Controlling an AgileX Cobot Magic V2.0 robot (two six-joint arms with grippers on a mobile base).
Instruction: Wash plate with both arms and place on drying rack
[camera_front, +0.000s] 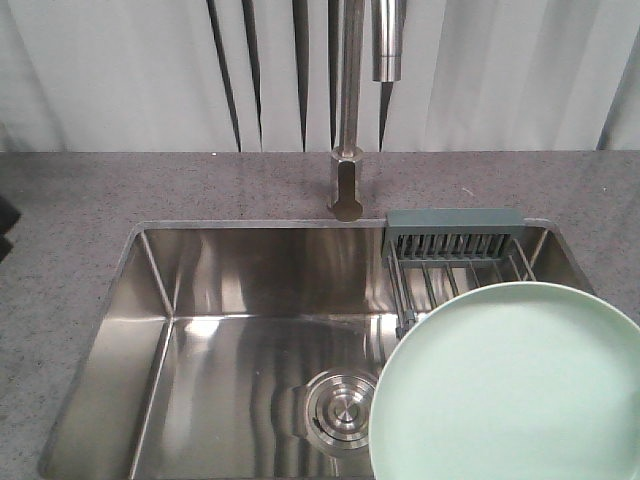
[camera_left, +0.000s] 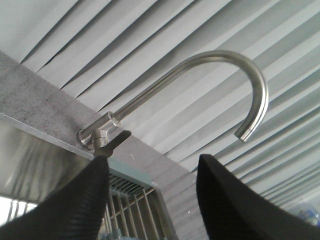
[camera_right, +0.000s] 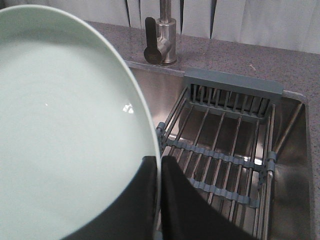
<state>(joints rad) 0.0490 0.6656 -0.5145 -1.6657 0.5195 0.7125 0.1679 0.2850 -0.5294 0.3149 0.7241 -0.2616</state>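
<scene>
The pale mint-green plate (camera_front: 505, 385) is held above the right side of the steel sink, in front of the drying rack (camera_front: 452, 255). In the right wrist view my right gripper (camera_right: 159, 165) is shut on the plate's rim, the plate (camera_right: 65, 130) filling the left half; the rack (camera_right: 225, 150) lies below and to the right. My left gripper (camera_left: 152, 175) is open and empty, its black fingers (camera_left: 85, 200) framing the faucet (camera_left: 210, 75) and a corner of the rack (camera_left: 132, 205). Only a dark bit of my left arm shows in the front view, at the left edge.
The steel sink (camera_front: 230, 330) has a round drain (camera_front: 340, 405) at the bottom middle. The faucet (camera_front: 350, 110) stands at the back on the grey speckled countertop (camera_front: 80, 200). White vertical blinds hang behind.
</scene>
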